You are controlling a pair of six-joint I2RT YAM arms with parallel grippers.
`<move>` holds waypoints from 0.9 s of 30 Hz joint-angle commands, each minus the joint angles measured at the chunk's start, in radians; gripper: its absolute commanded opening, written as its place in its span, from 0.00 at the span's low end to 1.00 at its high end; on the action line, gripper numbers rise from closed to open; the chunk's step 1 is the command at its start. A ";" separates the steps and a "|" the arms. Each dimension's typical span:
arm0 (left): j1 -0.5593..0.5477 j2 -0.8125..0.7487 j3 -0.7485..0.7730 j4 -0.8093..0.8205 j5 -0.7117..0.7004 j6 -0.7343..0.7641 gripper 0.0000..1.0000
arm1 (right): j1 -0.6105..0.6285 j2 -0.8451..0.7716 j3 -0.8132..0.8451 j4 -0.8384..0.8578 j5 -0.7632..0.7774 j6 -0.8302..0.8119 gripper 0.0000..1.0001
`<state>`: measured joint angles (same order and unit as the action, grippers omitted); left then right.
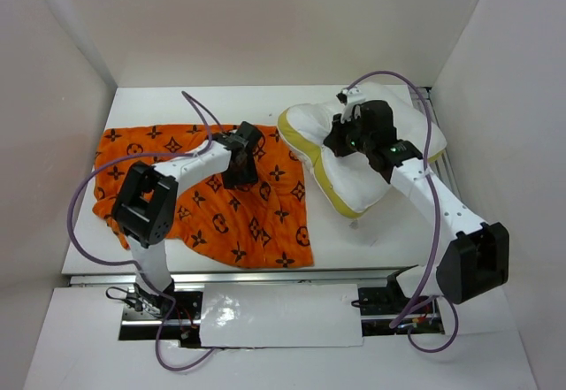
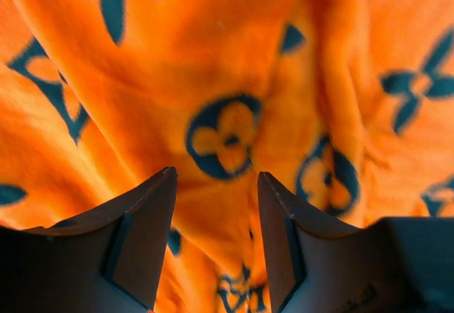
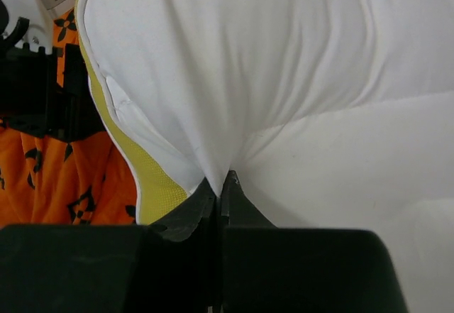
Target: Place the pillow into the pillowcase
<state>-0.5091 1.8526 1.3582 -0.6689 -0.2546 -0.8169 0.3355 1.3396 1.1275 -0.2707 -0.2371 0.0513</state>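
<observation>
The orange pillowcase (image 1: 203,200) with dark monogram motifs lies rumpled on the left half of the table. It fills the left wrist view (image 2: 227,79). My left gripper (image 1: 239,171) is open just above its upper right part, with fabric between and below the fingers (image 2: 216,185). The white pillow (image 1: 354,178) with a yellow seam lies at the right, its left edge beside the pillowcase. My right gripper (image 1: 340,138) is shut on a pinch of the pillow's white cover (image 3: 222,178), which puckers into the jaws.
White walls enclose the table (image 1: 177,98) on the left, back and right. The left arm (image 3: 35,79) shows at the left of the right wrist view. Cables loop over both arms.
</observation>
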 commanded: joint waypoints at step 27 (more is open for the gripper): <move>0.072 0.077 0.050 0.088 0.003 0.130 0.00 | -0.006 0.023 0.058 -0.007 -0.024 -0.002 0.00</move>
<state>-0.4454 1.9465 1.4006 -0.5747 -0.2310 -0.6865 0.3340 1.3720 1.1275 -0.2882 -0.2703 0.0509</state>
